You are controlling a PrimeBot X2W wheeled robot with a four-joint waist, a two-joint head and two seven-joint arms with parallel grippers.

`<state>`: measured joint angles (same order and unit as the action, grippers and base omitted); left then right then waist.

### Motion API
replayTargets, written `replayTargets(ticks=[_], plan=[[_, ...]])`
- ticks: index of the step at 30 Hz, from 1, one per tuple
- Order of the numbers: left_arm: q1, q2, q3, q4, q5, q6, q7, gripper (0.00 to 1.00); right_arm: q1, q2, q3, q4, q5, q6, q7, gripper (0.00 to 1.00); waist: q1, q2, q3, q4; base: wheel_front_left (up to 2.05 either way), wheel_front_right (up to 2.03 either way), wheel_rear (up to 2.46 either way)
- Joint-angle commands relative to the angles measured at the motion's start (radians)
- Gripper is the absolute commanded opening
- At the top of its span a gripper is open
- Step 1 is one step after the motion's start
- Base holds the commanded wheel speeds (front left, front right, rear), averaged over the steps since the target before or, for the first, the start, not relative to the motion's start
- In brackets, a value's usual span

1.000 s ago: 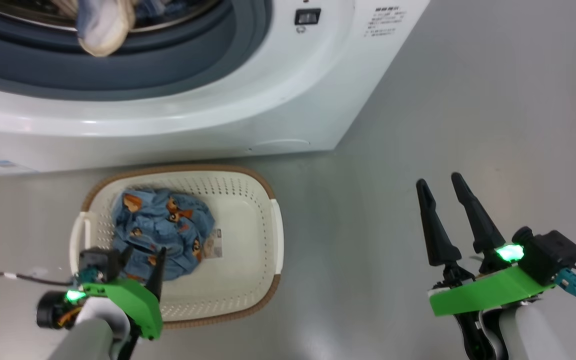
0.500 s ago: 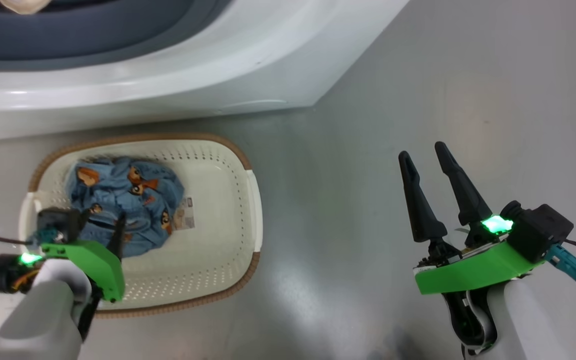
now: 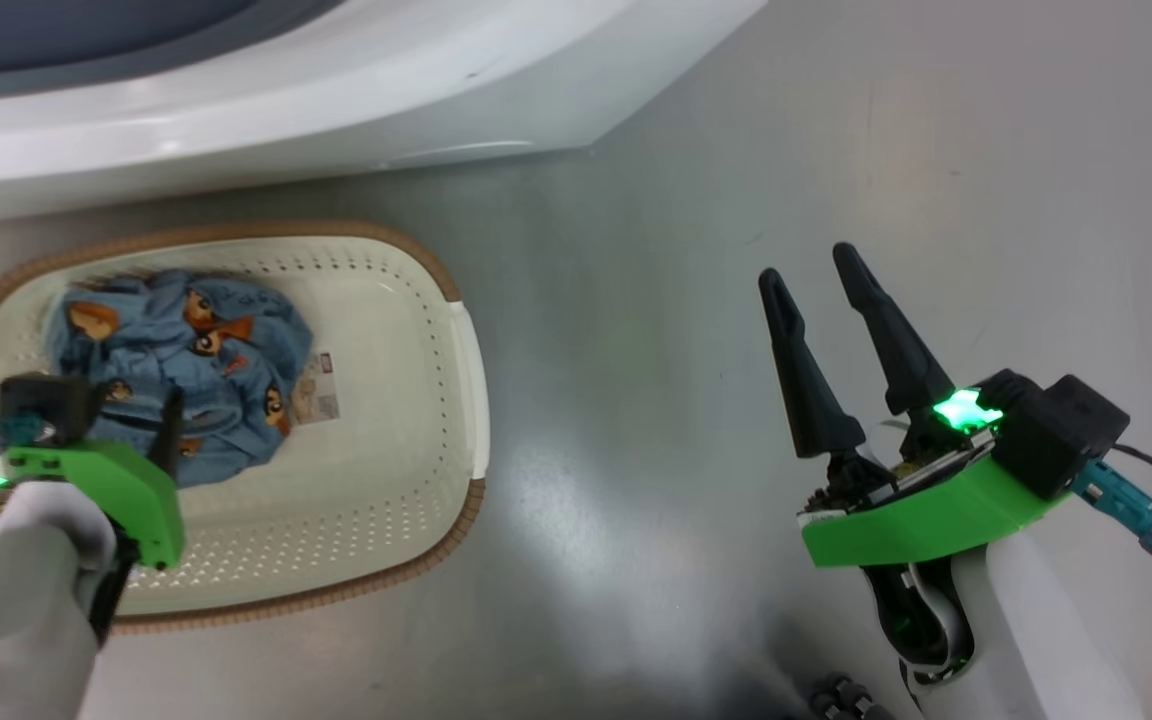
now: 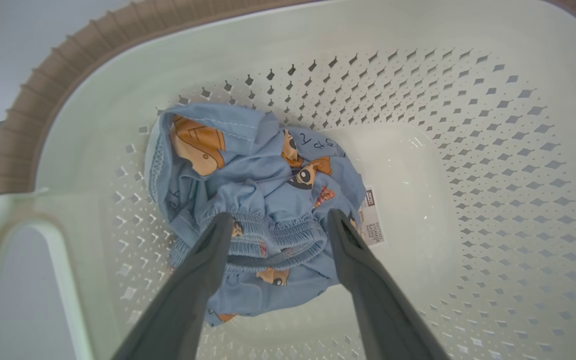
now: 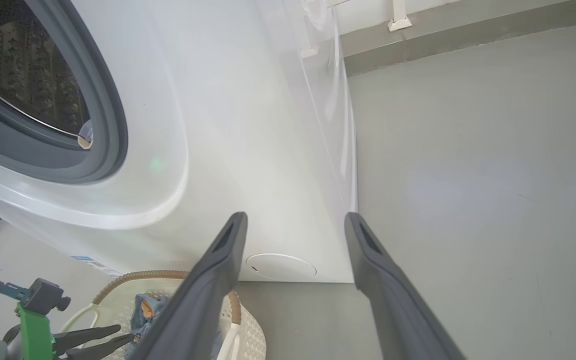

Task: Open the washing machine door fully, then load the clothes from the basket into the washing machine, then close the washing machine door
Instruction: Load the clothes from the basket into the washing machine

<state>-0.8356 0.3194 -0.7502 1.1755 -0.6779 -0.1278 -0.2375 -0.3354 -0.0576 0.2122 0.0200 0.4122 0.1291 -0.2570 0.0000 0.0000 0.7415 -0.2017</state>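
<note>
Clothes [image 4: 263, 170]: one light blue garment with orange cartoon prints, crumpled soft in the left half of the basket [image 4: 468, 100].
Left claw [image 4: 278, 216]: spread, tips astride the ruched waistband [image 4: 268, 235]; contact unclear.
Basket: cream perforated plastic, brown ribbed rim [image 4: 28, 115], right half bare.
Right claw [image 3: 806, 262]: spread over open grey floor [image 3: 636, 350].
Washing machine [image 5: 248, 125]: the right wrist view adds the grey gasket [image 5: 110, 100], perforated steel drum [image 5: 23, 75] and round flap [image 5: 280, 266].

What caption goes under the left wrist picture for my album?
Open left pincer poised over the blue cartoon garment in the cream basket.
</note>
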Motion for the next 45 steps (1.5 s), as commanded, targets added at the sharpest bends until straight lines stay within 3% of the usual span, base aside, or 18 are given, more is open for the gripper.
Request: replayTargets(ticks=[1, 19, 30, 45], plan=[[-0.008, 0.052, 0.009, 0.007, -0.014, -0.003, 0.000, 1.00, 0.005, 0.007, 0.027, -0.027, 0.010, 0.002, -0.005, 1.00, 0.0000, 0.0000, 0.023, -0.017, 0.00, 0.00, 0.00], [-0.101, 0.148, -0.095, 0.027, -0.101, -0.003, 0.028, 1.00, -0.033, 0.007, 0.068, -0.050, 0.040, 0.002, -0.005, 1.00, 0.0000, 0.0000, 0.112, -0.066, 0.00, 0.00, 0.00], [-0.114, 0.139, -0.151, 0.032, -0.145, -0.003, 0.024, 1.00, -0.048, 0.007, 0.072, -0.052, 0.056, 0.002, -0.005, 1.00, 0.0000, 0.0000, 0.123, -0.069, 0.00, 0.00, 0.00], [-0.148, 0.174, -0.244, 0.045, -0.161, -0.003, 0.048, 1.00, -0.050, 0.007, 0.094, -0.067, 0.071, 0.002, -0.005, 1.00, 0.0000, 0.0000, 0.145, -0.102, 0.00, 0.00, 0.00]])
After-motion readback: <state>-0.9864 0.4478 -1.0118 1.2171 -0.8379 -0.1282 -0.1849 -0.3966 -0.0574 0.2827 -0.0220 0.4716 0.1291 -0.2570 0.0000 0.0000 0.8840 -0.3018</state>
